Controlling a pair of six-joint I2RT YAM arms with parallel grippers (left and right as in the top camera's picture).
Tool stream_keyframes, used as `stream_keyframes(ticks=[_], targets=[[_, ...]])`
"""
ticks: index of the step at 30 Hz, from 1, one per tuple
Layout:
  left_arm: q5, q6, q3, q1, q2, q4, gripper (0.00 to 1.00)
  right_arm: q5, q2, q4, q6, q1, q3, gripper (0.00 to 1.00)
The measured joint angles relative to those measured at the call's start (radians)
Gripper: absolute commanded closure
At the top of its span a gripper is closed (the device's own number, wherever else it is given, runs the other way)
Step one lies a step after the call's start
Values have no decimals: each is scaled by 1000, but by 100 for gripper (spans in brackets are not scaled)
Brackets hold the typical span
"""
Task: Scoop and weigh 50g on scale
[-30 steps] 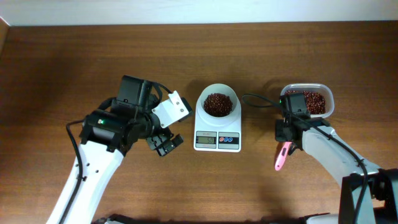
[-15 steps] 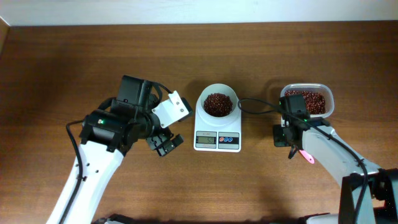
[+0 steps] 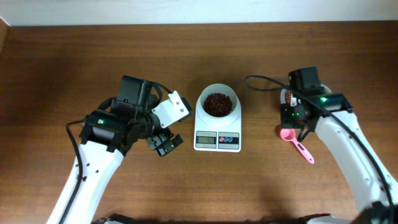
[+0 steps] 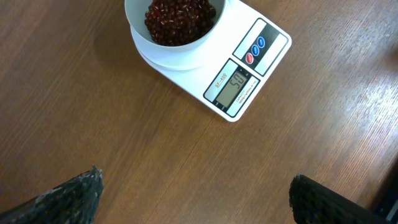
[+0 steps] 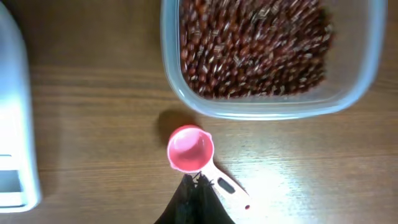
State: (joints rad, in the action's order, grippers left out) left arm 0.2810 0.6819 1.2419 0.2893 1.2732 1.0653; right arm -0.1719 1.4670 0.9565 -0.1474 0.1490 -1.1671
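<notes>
The scale (image 4: pixel 239 30) stands in the middle of the tabletop (image 3: pixel 62 62), with its display (image 4: pixel 235 85) turned to the near edge, I think so that it can be read from the front. Its white bowl (image 4: pixel 186 53) carries the heap of beans (image 4: pixel 179 18). The digits seem to show the wanted weight, but they are small and I am not sure. The left hand (image 4: pixel 198 202) is released, its fingers wide apart and grasping nothing. It waits to the left of the scale and apart from it, which leaves the bowl free from that side. The right hand (image 5: pixel 196 198) is clenched on nothing, above the pink scoop (image 5: pixel 191 150). The cup is level and empty, and its shadow falls a little aside, but I judge it is lying on the wood and not carried above it. It lies just beside the near wall of the clear tub (image 5: pixel 267 111), where the spare beans (image 5: pixel 249 43) are. Between the tub and the edge of the scale there is a bare strip of wood, enough room for the scoop to pass. A black cable (image 3: pixel 261 79) loops over this strip near the bowl and could catch there.
</notes>
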Motion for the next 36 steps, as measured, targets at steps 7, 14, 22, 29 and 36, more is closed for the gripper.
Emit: stream_keyframes(ticks=[7,14,22,29,36], targets=[[0,0,0,0,0,0,1,74,-149,54,-52,0,-15,47],[0,0,0,0,0,0,1,89,-199,106,-93,0,-15,31],[0,0,0,0,0,0,1,88,-281,121,-127,0,-15,24],[0,0,0,0,0,0,1,89,-400,147,-140,0,-15,12],[0,0,0,0,0,0,1,88,-513,163,-141,0,-15,1]])
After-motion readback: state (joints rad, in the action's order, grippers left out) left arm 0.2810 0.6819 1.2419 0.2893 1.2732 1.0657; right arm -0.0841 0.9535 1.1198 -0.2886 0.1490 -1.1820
